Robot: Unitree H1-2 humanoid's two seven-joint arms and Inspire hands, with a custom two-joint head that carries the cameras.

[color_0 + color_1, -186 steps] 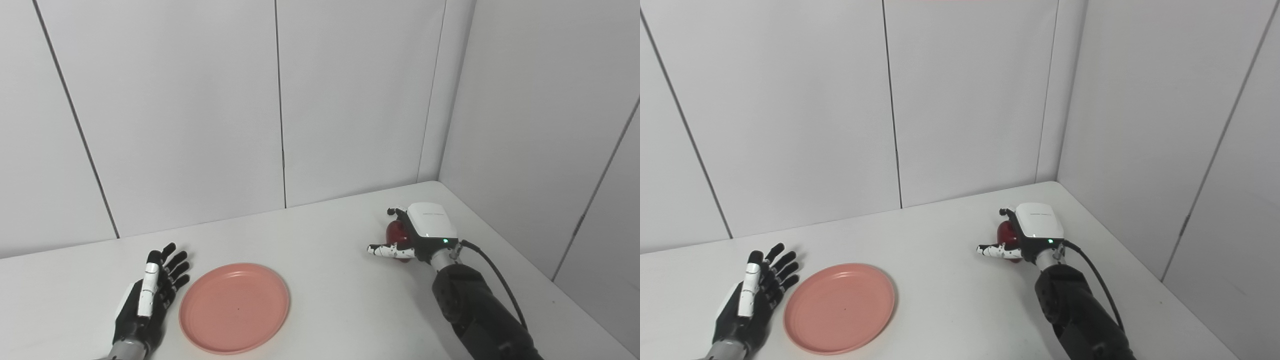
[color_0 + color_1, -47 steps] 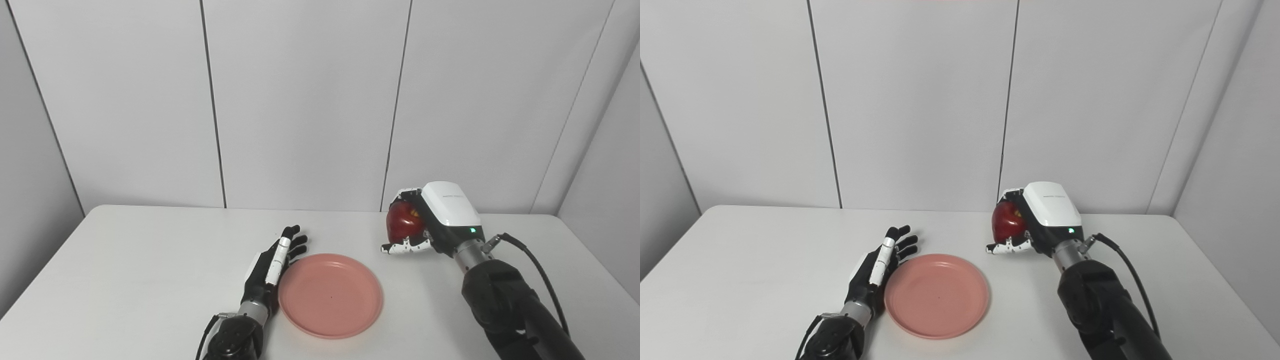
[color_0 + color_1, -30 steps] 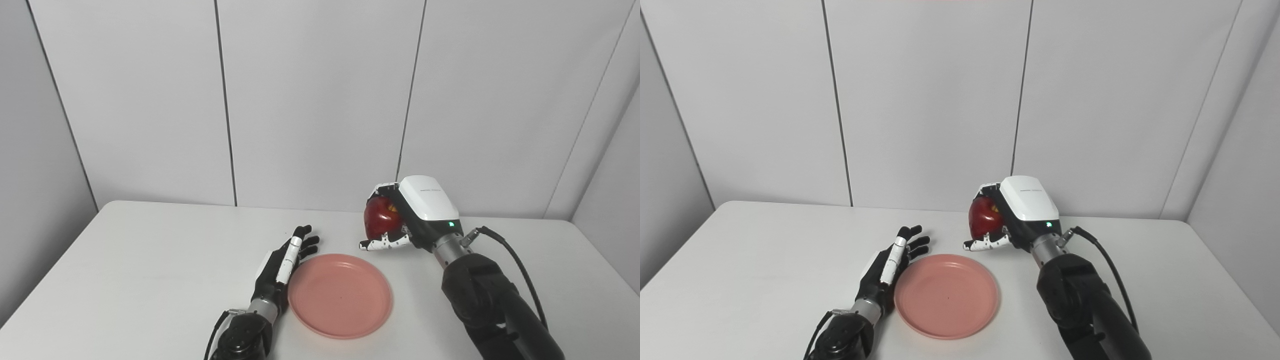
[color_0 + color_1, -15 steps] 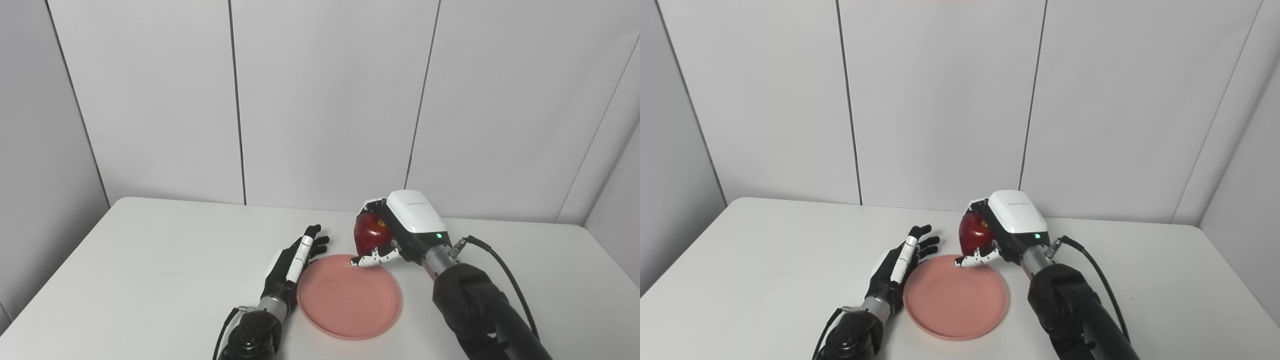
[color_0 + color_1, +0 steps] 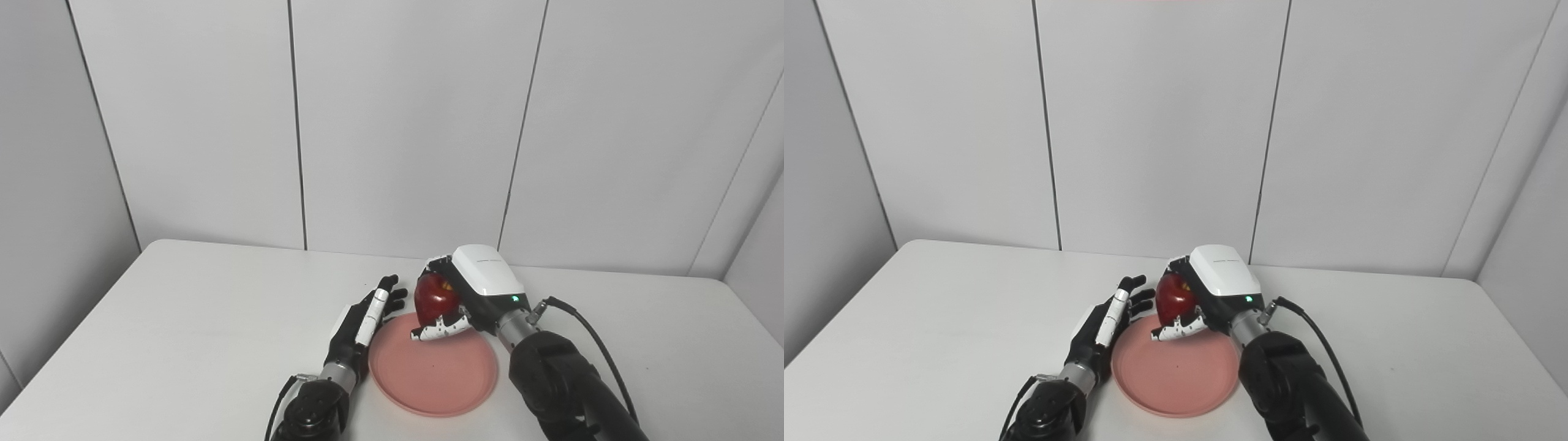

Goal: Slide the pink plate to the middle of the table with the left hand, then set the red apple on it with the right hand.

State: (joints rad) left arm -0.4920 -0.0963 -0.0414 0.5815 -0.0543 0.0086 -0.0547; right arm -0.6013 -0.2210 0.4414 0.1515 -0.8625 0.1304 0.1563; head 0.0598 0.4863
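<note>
Your right hand (image 5: 467,299) is wrapped around the red apple (image 5: 434,296) and holds it above the far part of the pink plate (image 5: 432,364), which lies near the middle of the table (image 5: 184,318). Your left hand (image 5: 361,323) rests on its side with its fingers pointing forward and nothing in it, its edge right against the plate's left rim. The apple looks clear of the plate's surface, though you cannot judge the gap well from these head views. The main risk is letting go too early: an apple is round and firm, so if you drop it from any height it is likely to bounce or roll over the shallow rim. It also sits over the far half, not the centre, so a release here could leave it against the rim. Bring it toward the centre and lower it until it rests before you loosen the fingers. Watch the thumb (image 5: 436,331) under the apple too; if it presses on the plate it could tip or shove it. Keep your left hand clear, or a nudge could shift the plate.
</note>
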